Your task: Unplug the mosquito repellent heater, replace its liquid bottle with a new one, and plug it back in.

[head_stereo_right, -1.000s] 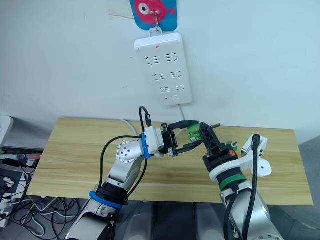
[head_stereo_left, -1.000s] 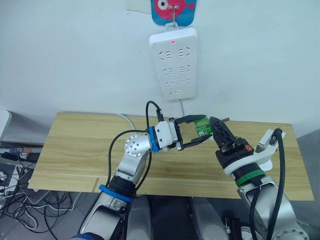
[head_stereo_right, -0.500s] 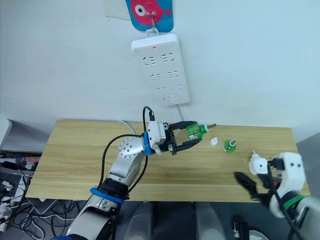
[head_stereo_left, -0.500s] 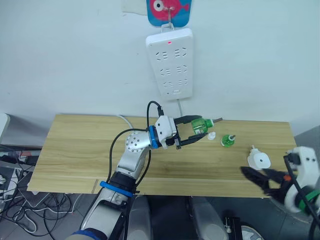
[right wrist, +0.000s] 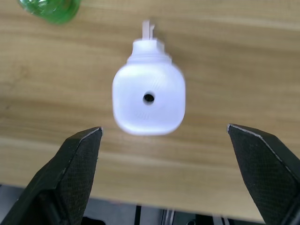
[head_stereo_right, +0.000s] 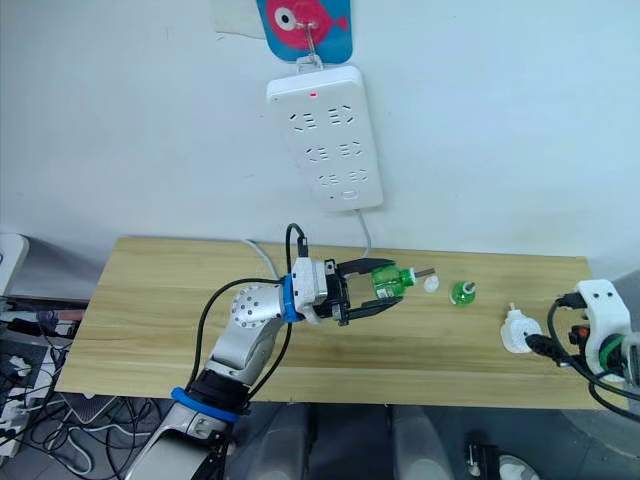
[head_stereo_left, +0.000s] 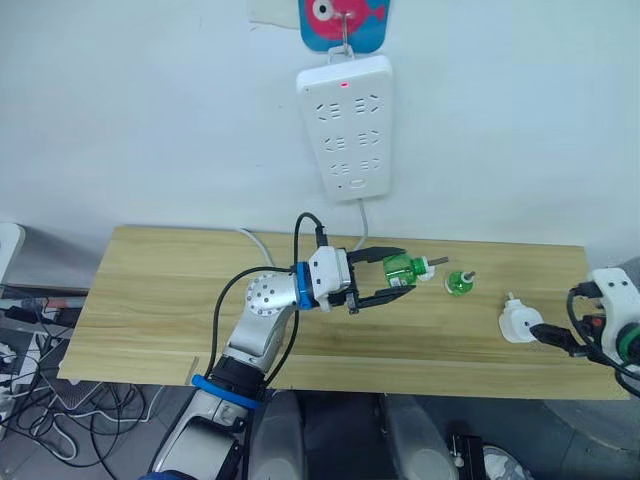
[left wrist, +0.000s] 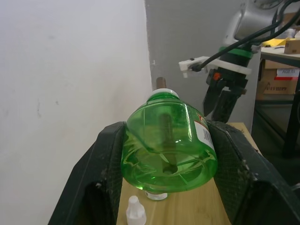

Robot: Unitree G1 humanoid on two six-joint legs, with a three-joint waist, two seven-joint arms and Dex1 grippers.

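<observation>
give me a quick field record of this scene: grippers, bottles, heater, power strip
left gripper: shut on green bottle, held on its side above the table
right gripper: open, over the heater, not touching
heater: unplugged, resting on the table near its right end
second green bottle: on the table between held bottle and heater
small white cap: on the table by the held bottle
power strip: on the wall, red light on

Plain white wall behind a light wooden plank tabletop.

A long white multi-socket power strip hangs on the wall above the left gripper, its red indicator lit, suspended from a blue-and-pink fish-shaped hook; its white cable drops to the tabletop. Tangled black and white cables lie on the floor, well to that gripper's wrist side.
</observation>
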